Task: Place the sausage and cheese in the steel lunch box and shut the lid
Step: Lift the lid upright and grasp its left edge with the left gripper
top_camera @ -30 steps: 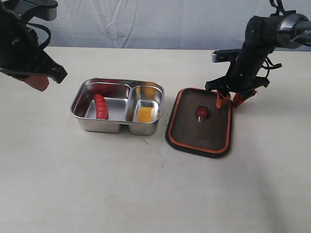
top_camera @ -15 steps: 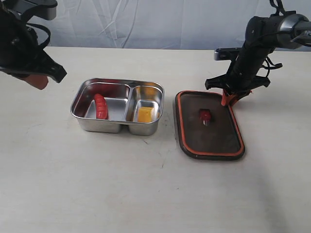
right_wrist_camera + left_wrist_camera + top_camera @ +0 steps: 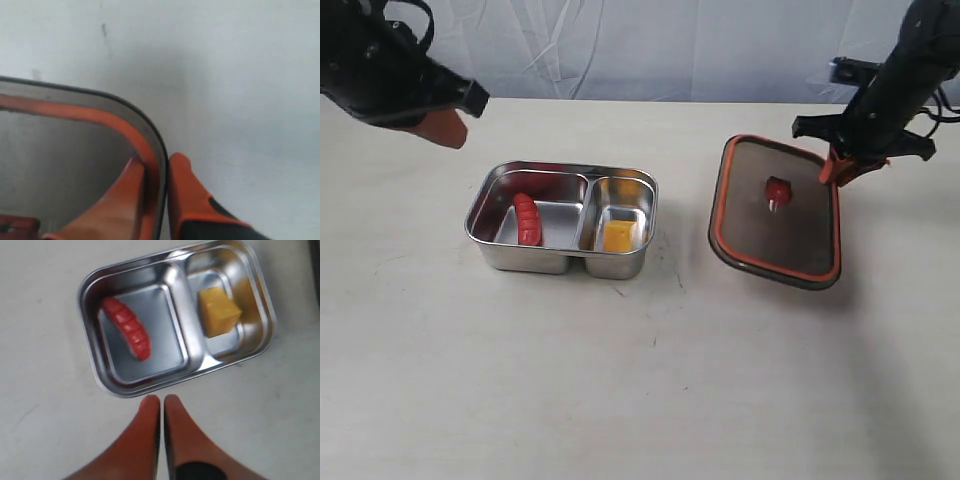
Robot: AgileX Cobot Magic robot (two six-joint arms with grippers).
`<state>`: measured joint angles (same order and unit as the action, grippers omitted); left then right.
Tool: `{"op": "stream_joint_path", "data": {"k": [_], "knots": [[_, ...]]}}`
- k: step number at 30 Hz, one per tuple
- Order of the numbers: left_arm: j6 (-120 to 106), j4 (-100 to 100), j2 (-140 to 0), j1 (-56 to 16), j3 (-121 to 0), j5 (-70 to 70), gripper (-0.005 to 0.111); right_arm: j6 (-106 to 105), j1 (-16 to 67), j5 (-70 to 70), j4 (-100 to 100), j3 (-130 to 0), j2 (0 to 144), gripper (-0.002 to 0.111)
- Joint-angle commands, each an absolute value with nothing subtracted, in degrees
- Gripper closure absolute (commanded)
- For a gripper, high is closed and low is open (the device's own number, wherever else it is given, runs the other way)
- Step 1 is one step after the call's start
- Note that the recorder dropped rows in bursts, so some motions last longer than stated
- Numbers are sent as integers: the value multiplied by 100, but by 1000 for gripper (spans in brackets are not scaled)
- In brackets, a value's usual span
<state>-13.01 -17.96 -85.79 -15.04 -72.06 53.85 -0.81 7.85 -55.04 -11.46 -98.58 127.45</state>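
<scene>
Lid (image 3: 772,235) is dark, translucent, round-cornered, with orange-red rim and centre valve (image 3: 777,188).

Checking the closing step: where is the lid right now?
In the exterior view the lid is on the right, beside the steel lunch box, tilted up with its far edge pinched by the right end effector.
</scene>
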Motion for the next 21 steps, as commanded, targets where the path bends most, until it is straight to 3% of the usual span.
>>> {"op": "stream_joint_path", "data": {"k": [1,5,8,21], "knots": [[-2501,-3693,-8549,-1033,-7203,5488,83,-366,544,-5640,-1577,-9854,12427,109],[-2929,-4371,-8643,-679,-7203,5744,57,-622,511,-5653,-1930,-9854,12222,109],[-3110,-4753,-8779,-521,-7201,5881,44,-955,511,-5744,-2476,-9854,12145,109],[-4656,-7158,-9727,-569,-7201,6577,41,-1500,794,-5868,-3685,-9854,12124,109]]}}
